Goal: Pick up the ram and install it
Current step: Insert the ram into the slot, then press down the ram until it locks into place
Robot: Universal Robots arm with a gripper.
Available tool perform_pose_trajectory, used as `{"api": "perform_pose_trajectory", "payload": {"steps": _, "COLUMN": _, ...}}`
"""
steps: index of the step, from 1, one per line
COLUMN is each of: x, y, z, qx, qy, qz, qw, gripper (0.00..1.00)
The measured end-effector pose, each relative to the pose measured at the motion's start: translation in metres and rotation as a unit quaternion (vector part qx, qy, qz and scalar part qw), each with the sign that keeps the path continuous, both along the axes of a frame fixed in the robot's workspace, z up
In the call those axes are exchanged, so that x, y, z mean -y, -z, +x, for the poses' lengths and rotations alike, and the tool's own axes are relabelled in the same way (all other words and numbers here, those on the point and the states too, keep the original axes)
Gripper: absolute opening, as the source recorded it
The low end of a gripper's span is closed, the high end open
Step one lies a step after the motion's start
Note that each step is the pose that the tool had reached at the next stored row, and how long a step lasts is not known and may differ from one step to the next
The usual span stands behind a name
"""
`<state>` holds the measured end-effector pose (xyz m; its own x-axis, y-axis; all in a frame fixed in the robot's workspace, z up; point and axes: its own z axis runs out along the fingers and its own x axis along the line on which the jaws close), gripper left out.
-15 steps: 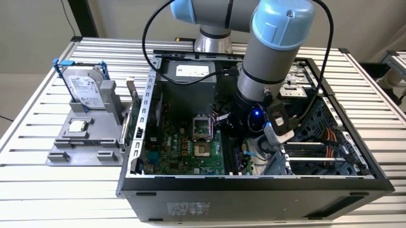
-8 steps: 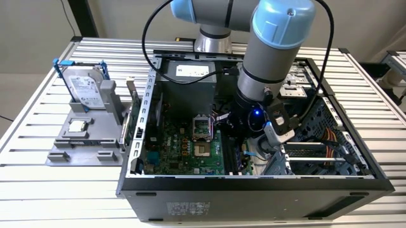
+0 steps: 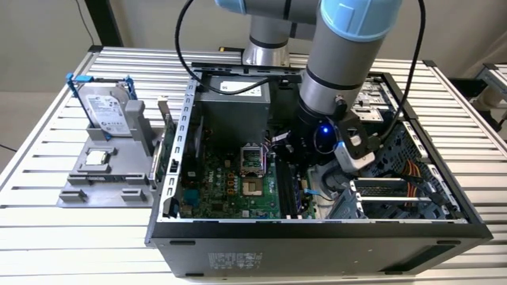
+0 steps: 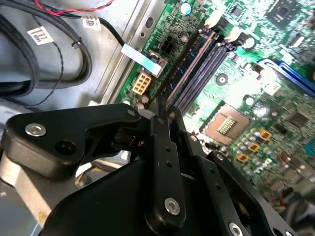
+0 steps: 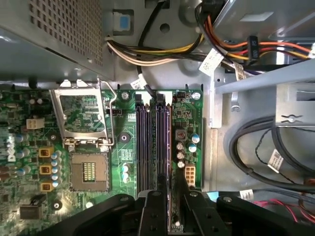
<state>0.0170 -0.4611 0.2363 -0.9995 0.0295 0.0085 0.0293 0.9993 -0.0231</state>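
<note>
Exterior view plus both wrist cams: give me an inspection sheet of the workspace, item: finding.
Surface: slatted metal table carrying an open PC case.
Job's things: the ram is seen edge-on in both wrist views, lying along the motherboard's memory slots; whether it is seated cannot be told.
Clutter: grey fixture at the exterior view's left holds a hard drive and a processor chip.
Grippers: end effector is down inside the case and appears open around the ram.
Cables: coloured wire bundle beyond the slots; black cable looping beside the arm.
Surroundings: second slatted table at the exterior view's right.
</note>
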Motion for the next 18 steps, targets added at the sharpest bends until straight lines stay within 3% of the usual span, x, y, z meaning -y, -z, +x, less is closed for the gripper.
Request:
{"api": "perform_pose_trajectory", "payload": {"steps": 4, "x": 0.0000, "y": -0.0097, "z": 0.0000, "qx": 0.0000, "qy": 0.000, "qz": -0.0006, "qw": 1.0000, "gripper": 1.00}}
{"api": "perform_pose_trajectory", "payload": {"steps": 7, "x": 0.0000, "y": -0.0099, "z": 0.0000, "qx": 0.0001, "qy": 0.000, "qz": -0.0005, "qw": 1.0000, "gripper": 1.00}}
{"api": "perform_pose_trajectory", "payload": {"steps": 8, "x": 0.0000, "y": -0.0099, "z": -0.0001, "qx": 0.0000, "qy": 0.000, "qz": -0.0005, "qw": 1.0000, "gripper": 0.00}}
{"api": "perform_pose_trajectory", "payload": {"steps": 18, "x": 0.0000, "y": -0.0100, "z": -0.0008, "qx": 0.0000, "qy": 0.000, "qz": -0.0006, "qw": 1.0000, "gripper": 0.00}}
